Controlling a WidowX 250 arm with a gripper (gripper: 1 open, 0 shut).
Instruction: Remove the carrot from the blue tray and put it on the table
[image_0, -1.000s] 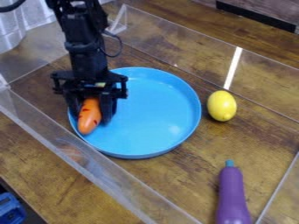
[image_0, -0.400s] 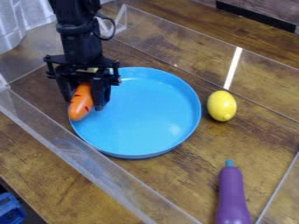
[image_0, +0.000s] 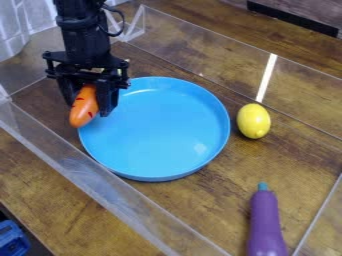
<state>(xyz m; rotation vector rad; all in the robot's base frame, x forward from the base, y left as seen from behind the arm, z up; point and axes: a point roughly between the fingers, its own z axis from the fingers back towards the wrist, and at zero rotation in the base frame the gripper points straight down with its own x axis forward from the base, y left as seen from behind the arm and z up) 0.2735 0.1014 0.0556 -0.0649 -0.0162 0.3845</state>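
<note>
This looks like a robot test bench in a lab. A dark wooden table (image_0: 174, 60) is fenced by clear plastic walls (image_0: 80, 170), and around the blue tray (image_0: 167, 135) lie plastic toy foods: a lemon (image_0: 253, 121) beside it, an eggplant (image_0: 266, 225) nearer the camera.

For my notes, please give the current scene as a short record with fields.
held item: carrot, clamped in the gripper, jaws shut on it
carrot position: lifted, over the left rim of the blue tray
tray contents: nothing visible
on the table: lemon to the right of the tray, eggplant at lower right
</note>
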